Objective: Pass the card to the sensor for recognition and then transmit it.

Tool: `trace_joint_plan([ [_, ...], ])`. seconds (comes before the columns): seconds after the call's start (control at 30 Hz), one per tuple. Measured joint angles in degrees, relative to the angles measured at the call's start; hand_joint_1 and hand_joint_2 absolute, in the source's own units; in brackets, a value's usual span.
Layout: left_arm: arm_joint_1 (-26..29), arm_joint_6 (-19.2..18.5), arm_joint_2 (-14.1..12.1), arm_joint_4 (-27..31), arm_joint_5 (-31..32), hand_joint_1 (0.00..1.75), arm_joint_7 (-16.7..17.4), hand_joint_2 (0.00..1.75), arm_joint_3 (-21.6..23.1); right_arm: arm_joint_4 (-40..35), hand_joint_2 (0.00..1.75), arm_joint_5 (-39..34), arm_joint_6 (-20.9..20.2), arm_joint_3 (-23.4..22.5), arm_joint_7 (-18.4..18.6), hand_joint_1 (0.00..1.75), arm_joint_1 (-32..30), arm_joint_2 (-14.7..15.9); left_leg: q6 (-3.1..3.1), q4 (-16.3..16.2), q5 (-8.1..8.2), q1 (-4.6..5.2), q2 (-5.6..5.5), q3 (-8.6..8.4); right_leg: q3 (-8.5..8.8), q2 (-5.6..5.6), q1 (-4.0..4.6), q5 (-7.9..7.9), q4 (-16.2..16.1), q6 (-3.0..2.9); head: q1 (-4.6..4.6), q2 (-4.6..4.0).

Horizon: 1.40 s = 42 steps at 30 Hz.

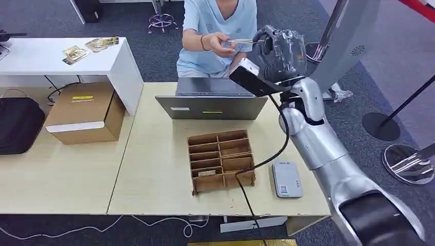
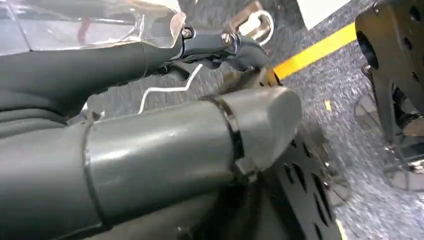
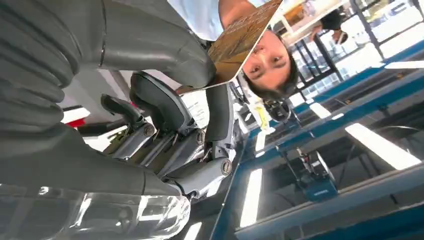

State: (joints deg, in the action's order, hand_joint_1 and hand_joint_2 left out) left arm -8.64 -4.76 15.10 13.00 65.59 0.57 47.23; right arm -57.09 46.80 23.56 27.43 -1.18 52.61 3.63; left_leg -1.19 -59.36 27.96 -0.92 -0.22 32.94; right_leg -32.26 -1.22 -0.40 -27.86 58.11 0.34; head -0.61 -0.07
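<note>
Right hand [image 1: 283,48] raised at 1 o'clock beyond the table [image 1: 154,179], thumb and fingers clamped on the card [image 1: 240,42]. Person's hand [image 1: 218,41] also grips the card. Card reader [image 1: 287,179] lies at 5 o'clock beside the cardboard organizer [image 1: 220,160]. Left hand [image 2: 150,135]: state unclear.

- Right hand [image 1: 282,48] — dark grey, almost black, on a silver arm [image 1: 328,148] with a black cable [image 1: 267,159] trailing down from the wrist.
- Card [image 3: 240,42] pinched in that hand: mottled brown and gold with a pale edge.
- Person's shirt [image 1: 218,25], just beyond the hand: light blue.
- Laptop [image 1: 210,102], below the hand: grey, with a small yellow sticker.
- Sensor [image 1: 286,178], down by the arm: pale grey with a blue mark.
- Divided tray [image 1: 221,160]: plain brown cardboard.
- Table [image 1: 154,169]: light beige wood.
- Left hand [image 2: 150,150] — grey thumb and darker fingers over grey carpet [image 2: 345,85] with a yellow stripe.
</note>
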Motion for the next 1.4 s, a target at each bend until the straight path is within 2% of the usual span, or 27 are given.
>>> trace_joint_plan([
  [0.47, 1.04, -0.04, 0.02, 0.00, -4.09, 0.00, 0.00, 0.00, -3.98, 13.40, 1.75, 3.50, -0.28, 1.38, 1.25, 1.73, 4.77, -6.14, 0.00, 0.00, -0.04, -0.01, 0.03, -0.02, 0.00, 0.06, 0.00, 0.03, 0.00, 0.01, 0.00, 0.00],
  [0.5, 1.18, -0.07, 0.02, 0.00, -4.81, 0.00, 0.00, 0.00, -4.44, 14.16, 1.75, 4.00, -0.44, 1.60, 1.42, 1.55, 4.99, -6.51, 0.00, 0.00, -0.04, -0.01, 0.04, -0.03, 0.00, 0.06, 0.00, 0.03, 0.00, 0.01, 0.00, 0.00],
  [0.53, 1.27, -0.09, 0.02, 0.00, -5.50, 0.00, 0.00, 0.00, -5.00, 14.77, 1.75, 4.28, -0.48, 1.79, 1.55, 0.84, 5.11, -6.90, 0.00, 0.00, -0.04, -0.01, 0.06, -0.03, 0.00, 0.06, 0.00, 0.03, 0.00, 0.01, 0.00, 0.00],
  [0.57, 1.34, -0.09, 0.02, 0.00, -5.81, 0.00, 0.00, 0.00, -5.33, 15.47, 1.75, 4.44, -0.50, 2.08, 1.66, 0.00, 5.23, -7.17, 0.00, 0.00, -0.04, -0.01, 0.05, -0.03, 0.00, 0.05, 0.00, 0.03, 0.00, 0.01, 0.00, 0.00],
  [0.77, 1.56, -0.11, 0.02, 0.00, -6.88, 0.00, 0.02, 0.00, -6.73, 18.34, 1.75, 4.98, -0.61, 2.95, 1.57, 0.00, 5.38, -8.15, 0.01, 0.00, -0.05, -0.01, 0.06, -0.03, 0.00, 0.05, 0.00, 0.04, 0.00, 0.00, 0.00, 0.00],
  [1.13, 2.32, -0.07, 0.04, 0.00, -11.54, 0.00, 0.11, 0.00, -10.64, 19.41, 1.75, 2.88, 0.72, 3.26, 0.39, 0.00, 5.38, -8.15, 0.03, -0.01, -0.06, 0.00, 0.09, -0.06, -0.02, 0.08, 0.00, 0.05, -0.01, 0.00, 0.00, 0.00],
  [1.4, 2.64, 0.44, 0.20, 0.00, -15.99, 0.00, 0.17, 0.00, -14.44, 16.13, 1.75, -4.19, 3.95, -0.52, -2.66, 0.00, 3.65, -6.71, 0.03, -0.01, -0.06, 0.03, 0.11, -0.08, -0.02, 0.09, -0.02, 0.05, -0.02, 0.00, 0.00, 0.00],
])
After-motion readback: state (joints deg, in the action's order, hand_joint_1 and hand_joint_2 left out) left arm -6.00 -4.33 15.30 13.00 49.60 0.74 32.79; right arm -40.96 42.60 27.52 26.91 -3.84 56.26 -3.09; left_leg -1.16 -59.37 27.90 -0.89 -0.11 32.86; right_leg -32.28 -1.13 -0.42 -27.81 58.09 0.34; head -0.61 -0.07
